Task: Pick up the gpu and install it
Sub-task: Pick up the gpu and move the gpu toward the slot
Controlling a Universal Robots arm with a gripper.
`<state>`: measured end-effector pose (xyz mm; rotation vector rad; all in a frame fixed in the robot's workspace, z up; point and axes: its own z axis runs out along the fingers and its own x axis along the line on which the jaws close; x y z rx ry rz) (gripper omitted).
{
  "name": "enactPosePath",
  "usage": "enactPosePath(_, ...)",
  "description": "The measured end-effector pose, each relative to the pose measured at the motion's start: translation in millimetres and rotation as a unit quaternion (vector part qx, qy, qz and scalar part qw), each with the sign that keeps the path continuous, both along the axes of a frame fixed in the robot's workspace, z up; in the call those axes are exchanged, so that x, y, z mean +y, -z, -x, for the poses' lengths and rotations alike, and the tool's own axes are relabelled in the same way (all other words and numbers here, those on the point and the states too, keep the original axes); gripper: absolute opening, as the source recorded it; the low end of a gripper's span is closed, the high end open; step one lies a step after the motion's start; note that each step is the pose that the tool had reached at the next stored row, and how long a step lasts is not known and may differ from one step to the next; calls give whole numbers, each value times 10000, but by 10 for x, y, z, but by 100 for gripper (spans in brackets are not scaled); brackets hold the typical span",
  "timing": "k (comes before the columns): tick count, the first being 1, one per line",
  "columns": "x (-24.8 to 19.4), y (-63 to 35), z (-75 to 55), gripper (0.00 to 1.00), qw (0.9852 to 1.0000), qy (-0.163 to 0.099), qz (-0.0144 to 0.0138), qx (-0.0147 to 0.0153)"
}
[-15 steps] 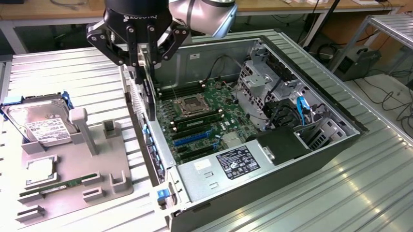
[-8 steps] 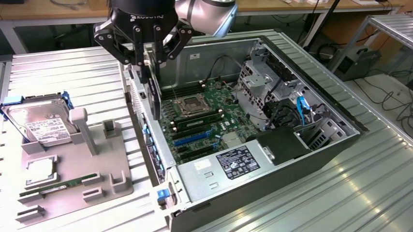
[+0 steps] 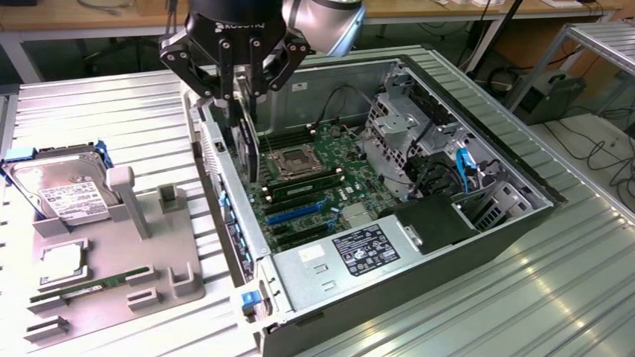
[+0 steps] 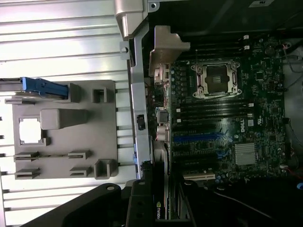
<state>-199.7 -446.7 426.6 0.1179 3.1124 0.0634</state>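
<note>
I have the gpu (image 3: 245,152) gripped over the open case.
Bench (image 3: 100,111) carries 1 open computer case (image 3: 397,312) and 1 grey parts tray (image 3: 149,275); the gpu hangs on edge just beside the case's rear wall, over the motherboard (image 3: 337,145), with the end effector (image 3: 234,93) pinching its top edge.

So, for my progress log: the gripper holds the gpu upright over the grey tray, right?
Not quite. The gripper holds the gpu upright over the open case, not the grey tray, as the exterior view shows.
</note>
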Motion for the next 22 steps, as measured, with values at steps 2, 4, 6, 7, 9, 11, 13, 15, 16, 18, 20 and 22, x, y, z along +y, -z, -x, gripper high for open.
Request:
enactPosePath(2,0,3,-28,26,10000,0,1,0)
enactPosePath(4,0,9,-82,26,10000,0,5,0)
enactPosePath(6,0,14,-109,26,10000,0,6,0)
enactPosePath(7,0,15,-126,26,10000,0,7,0)
enactPosePath(9,0,21,-164,26,10000,0,9,0)
enactPosePath(11,0,26,-200,26,10000,0,10,0)
enactPosePath(13,0,33,-232,26,10000,0,12,0)
enactPosePath(15,0,42,-267,26,10000,0,14,0)
enactPosePath(16,0,47,-285,26,10000,0,15,0)
enactPosePath(18,0,57,-321,26,10000,0,16,0)
enactPosePath(20,0,68,-357,26,10000,0,17,0)
enactPosePath(22,0,77,-396,26,10000,0,19,0)
